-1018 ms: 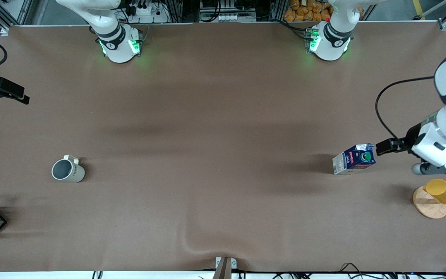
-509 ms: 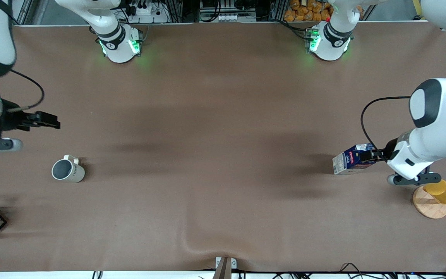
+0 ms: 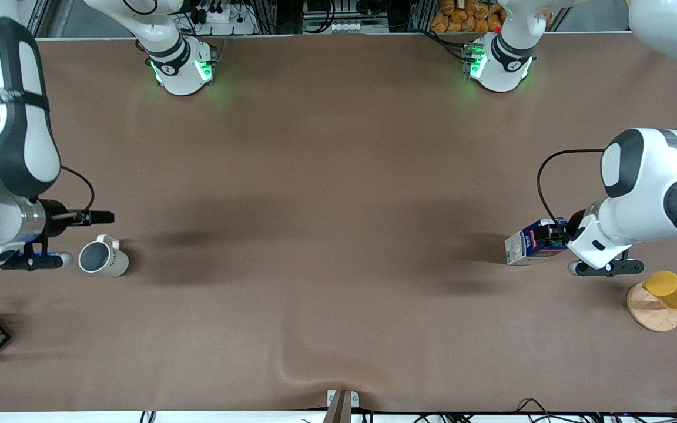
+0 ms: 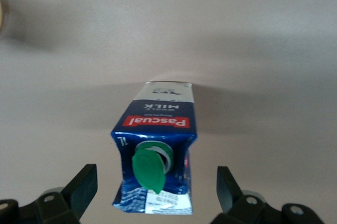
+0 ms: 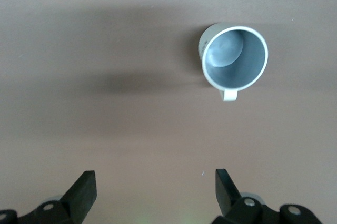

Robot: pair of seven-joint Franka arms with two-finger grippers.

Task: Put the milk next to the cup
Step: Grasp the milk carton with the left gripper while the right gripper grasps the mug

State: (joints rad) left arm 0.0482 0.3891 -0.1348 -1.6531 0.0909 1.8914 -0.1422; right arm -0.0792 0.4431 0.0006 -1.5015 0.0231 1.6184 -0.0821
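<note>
**Milk upright at left arm's end, cup at right arm's end**

Milk (image 3: 535, 245) (image 4: 156, 153): gable-top carton, dark blue, green round cap, standing on brown table cloth (image 3: 338, 235). Left gripper (image 3: 556, 234) (image 4: 156, 195) is hovering over it, fingers spread wide either side, not touching. Cup (image 3: 103, 257) (image 5: 234, 59): glazed off-white mug, grey inside, well apart. Right gripper (image 3: 103, 218) (image 5: 156, 192) is hanging beside it, fingers wide, holding nothing. Cloth is rippling near front edge.

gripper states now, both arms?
Left gripper: open, straddling the dark-blue gable-top milk carton, not gripping.
Right gripper: open, empty, near the off-white ceramic mug.
</note>
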